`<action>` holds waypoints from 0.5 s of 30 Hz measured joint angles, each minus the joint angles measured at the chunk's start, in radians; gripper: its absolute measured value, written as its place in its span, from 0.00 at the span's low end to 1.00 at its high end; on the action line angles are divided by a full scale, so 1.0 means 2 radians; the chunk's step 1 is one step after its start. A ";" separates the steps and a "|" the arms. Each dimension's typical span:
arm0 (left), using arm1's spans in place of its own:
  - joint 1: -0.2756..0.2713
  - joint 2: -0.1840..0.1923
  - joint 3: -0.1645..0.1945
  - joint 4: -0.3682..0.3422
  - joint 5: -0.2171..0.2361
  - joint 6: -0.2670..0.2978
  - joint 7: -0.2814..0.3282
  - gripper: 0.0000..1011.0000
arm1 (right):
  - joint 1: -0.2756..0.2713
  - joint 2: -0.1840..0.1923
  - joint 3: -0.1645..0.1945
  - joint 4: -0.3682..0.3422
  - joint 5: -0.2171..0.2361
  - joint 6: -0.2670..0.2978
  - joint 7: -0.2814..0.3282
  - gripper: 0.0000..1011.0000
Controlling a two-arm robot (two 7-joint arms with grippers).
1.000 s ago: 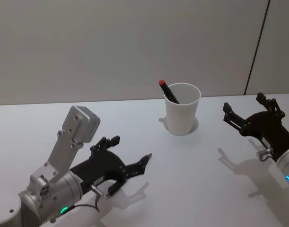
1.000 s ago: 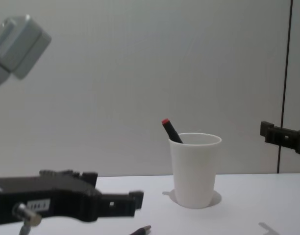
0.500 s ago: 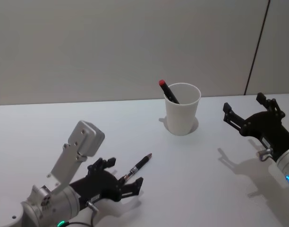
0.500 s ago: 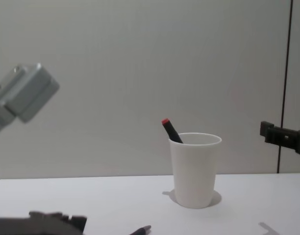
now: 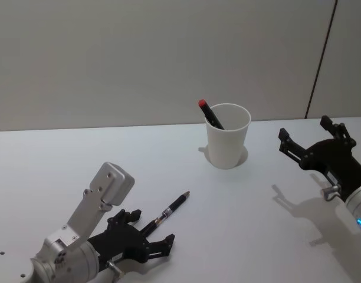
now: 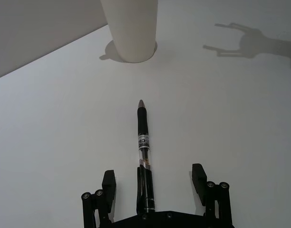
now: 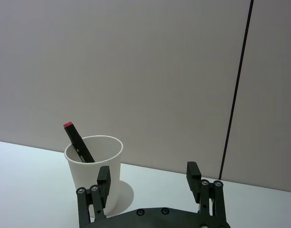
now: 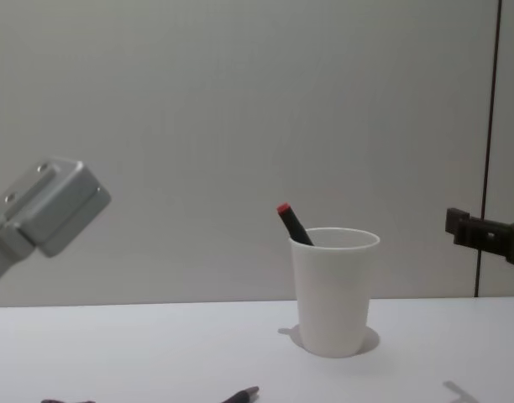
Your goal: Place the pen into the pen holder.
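White paper cup (image 5: 227,138), my pen holder, stands on the bench (image 5: 257,200) well ahead of the left claw (image 5: 152,227), with a red-capped black marker (image 5: 210,114) leaning inside it. The left claw sits low over the bench, released, its fingers spread on either side of the rear end of the black pen (image 5: 170,209). The pen lies flat, tip pointing away from that claw toward the cup. The right claw (image 5: 304,128) hovers off to the cup's side, spread open, gripping nothing.

Plain grey wall (image 5: 110,59) w/ dark vertical seam (image 5: 322,56), white table (image 5: 62,159).
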 joint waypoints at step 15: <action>-0.001 -0.006 0.001 0.008 0.006 0.001 0.002 0.99 | 0.000 0.000 0.000 0.000 0.000 0.000 0.000 0.99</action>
